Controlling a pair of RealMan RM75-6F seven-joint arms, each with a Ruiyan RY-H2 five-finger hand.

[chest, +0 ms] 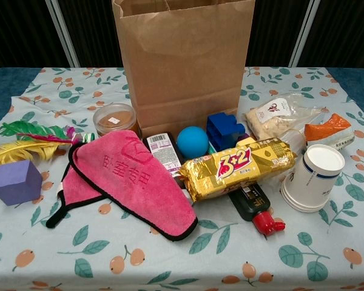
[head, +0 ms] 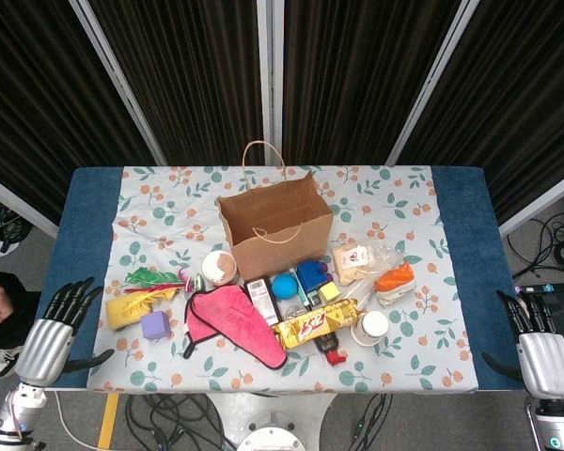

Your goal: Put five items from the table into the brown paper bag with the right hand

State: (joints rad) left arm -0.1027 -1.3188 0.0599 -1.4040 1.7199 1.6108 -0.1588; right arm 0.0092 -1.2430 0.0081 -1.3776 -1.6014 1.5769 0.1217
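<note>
The bag (head: 275, 225) stands upright past the middle of the table (head: 462, 202), mouth open to the top, handles up, so things can be dropped in from above; nothing can be seen inside it from either view. The items lie crowded just in front of the bag, on the robot's side. Directly before it sit a brown-lidded jar (chest: 114, 119), a small carton (chest: 164, 154), a blue ball (chest: 192, 142) and a blue block (chest: 225, 130). Nearer still lies a gold packet (chest: 239, 166), resting across a dark bottle (chest: 253, 207) with a red cap. To the bag's right are a clear snack pouch (chest: 278, 115), an orange packet (chest: 330, 130) and a white cup (chest: 311, 177) standing upside down. To the bag's left a pink cloth (chest: 133, 182) spreads flat, with a purple cube (chest: 16, 182) and feathers (chest: 24, 140) beyond it. Both hands wait off the table's near corners, well apart from the bag: the right hand (head: 539, 346) holds nothing, fingers straight and slightly spread; the left hand (head: 58, 324) is likewise empty, fingers fanned. Judging by this, no item is yet in hand, and the cup or orange packet, lying nearest the right hand, looks the easiest first pick.
</note>
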